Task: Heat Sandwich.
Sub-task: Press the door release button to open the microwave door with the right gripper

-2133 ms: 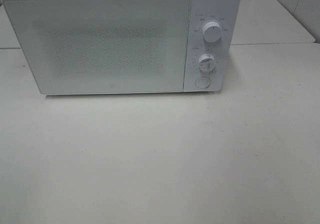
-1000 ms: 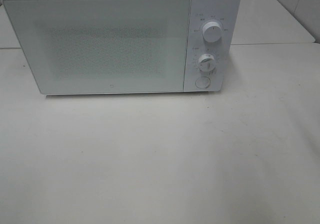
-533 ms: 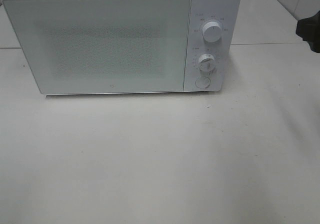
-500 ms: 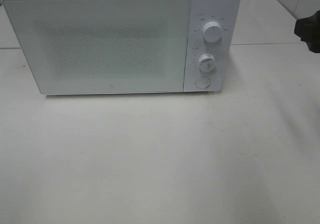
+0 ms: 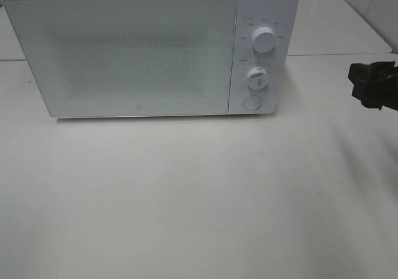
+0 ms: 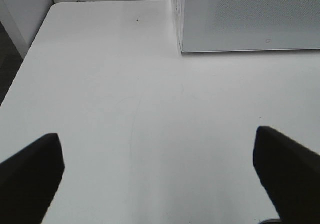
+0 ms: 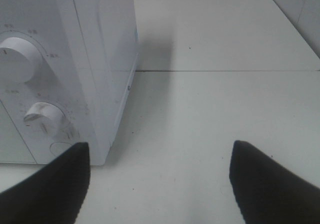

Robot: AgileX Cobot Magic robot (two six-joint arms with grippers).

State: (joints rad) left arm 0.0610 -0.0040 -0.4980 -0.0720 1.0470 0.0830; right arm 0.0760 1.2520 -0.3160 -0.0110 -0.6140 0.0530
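Observation:
The sandwich is out of view in every frame. A white microwave (image 5: 124, 55) stands at the back of the table with its door shut and its mesh window opaque. My right gripper (image 5: 358, 86) enters the exterior view from the right edge, level with the control panel and well apart from it. In the right wrist view the right gripper (image 7: 160, 145) is open and empty, facing the microwave's right front corner (image 7: 115, 109). Over bare table left of the microwave, my left gripper (image 6: 157, 134) is open wide and empty; the exterior view does not show it.
The panel carries an upper knob (image 5: 263, 41), a lower knob (image 5: 255, 77) and a round button (image 5: 251, 102). A white table (image 5: 199, 198) spreads in front of the microwave. A seam (image 7: 225, 71) splits the tabletop at the right; the table's left edge (image 6: 20, 69) drops off.
The right gripper has come into the exterior view from the right edge, then moved lower and a little left. The microwave has not changed.

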